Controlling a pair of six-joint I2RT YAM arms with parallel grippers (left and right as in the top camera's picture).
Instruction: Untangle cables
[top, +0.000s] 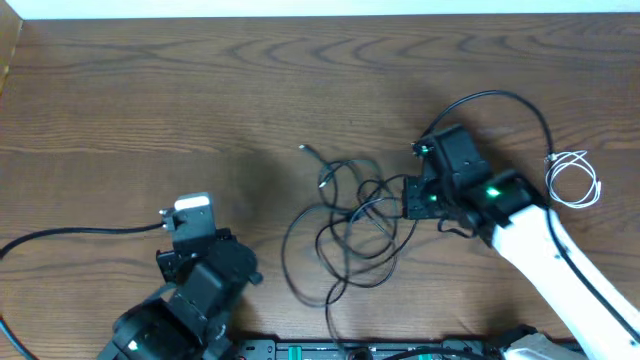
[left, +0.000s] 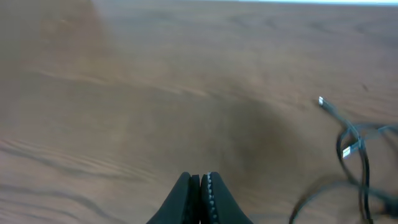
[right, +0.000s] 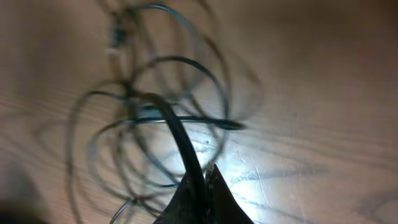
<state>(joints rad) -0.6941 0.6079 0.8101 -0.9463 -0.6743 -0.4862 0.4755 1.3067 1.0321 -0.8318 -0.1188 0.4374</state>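
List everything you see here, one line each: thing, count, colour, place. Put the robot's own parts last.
table: one, brown wood, fills the view.
black cable tangle: one heap, black, table centre; how many cables cannot be told.
white cable: one, white, coiled near the table's right edge, apart from the tangle.
base rail: one, black with green parts, bottom edge.
left arm: one, black, bottom left.
left claw: one, black, shut and empty, over bare wood left of the tangle.
right arm: one, white and black, right side.
right claw: one, black, shut on a strand at the tangle's right side.
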